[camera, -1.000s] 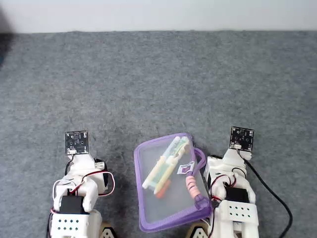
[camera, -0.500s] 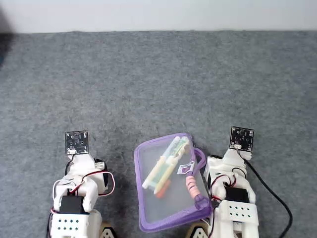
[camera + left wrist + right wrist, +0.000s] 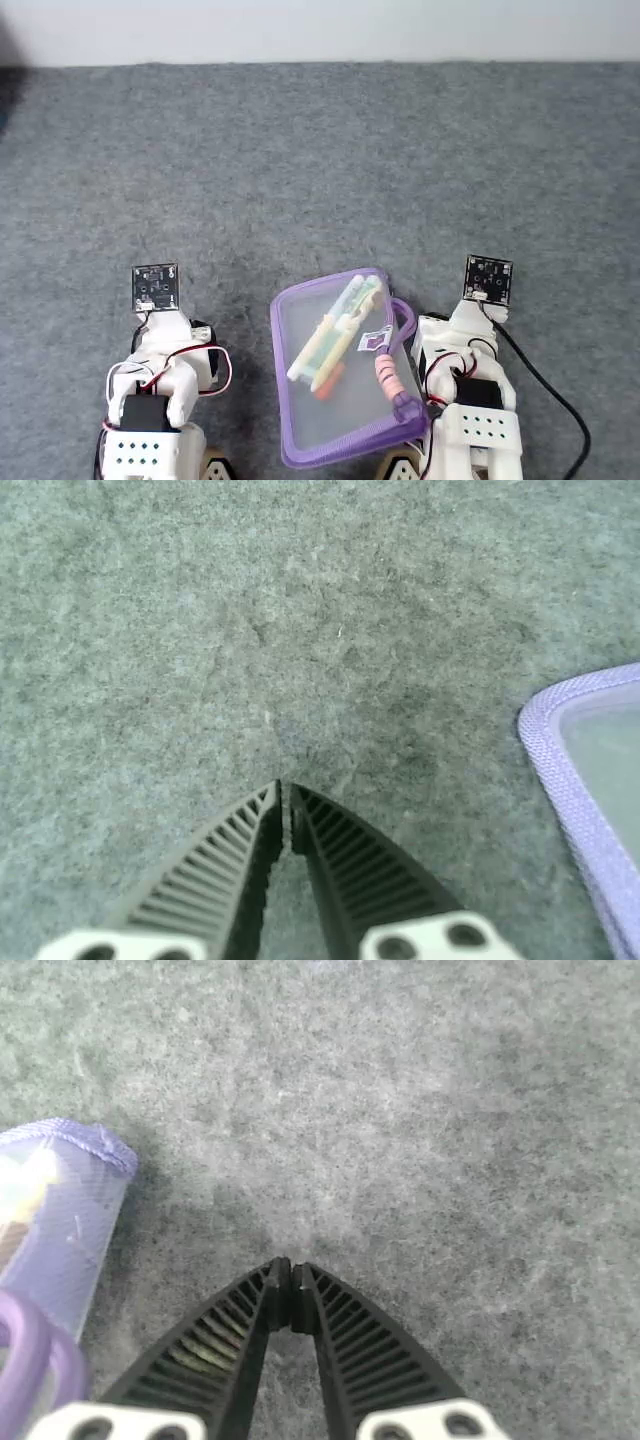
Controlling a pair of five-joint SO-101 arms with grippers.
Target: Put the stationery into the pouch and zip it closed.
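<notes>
- Bench (image 3: 300, 160): grey, felt-like covering across the whole top; a pale wall runs along the far edge.
- Pouch (image 3: 340, 400): clear panel with purple fabric trim. It lies flat at the near edge of the bench, between the two arms and closer to the right one, its long axis slightly tilted. Its trimmed corner shows in the left wrist view (image 3: 585, 780), and a rounded end in the right wrist view (image 3: 55, 1200).
- Stationery (image 3: 330, 340): several pale pens or markers, yellow, white and light green, lying bundled at a slant inside the pouch and seen through the clear panel. A short orange piece (image 3: 328, 383) lies at their near end.
- Purple strap (image 3: 406, 318): a loop on the pouch's right side, just beside the right arm.
- Pink beaded pull (image 3: 386, 375): it lies along the pouch's right border. Whether the zip is fully closed cannot be told.
- Left arm (image 3: 160, 390): folded back at the near edge, well left of the pouch.
- Left hand (image 3: 286, 815): fingers together at the tips, holding nothing, above bare bench with the pouch off to one side.
- Right arm (image 3: 465, 400): folded back at the near edge, just beside the pouch.
- Right hand (image 3: 291, 1288): fingers together, holding nothing, above bare bench near the pouch's end.
</notes>
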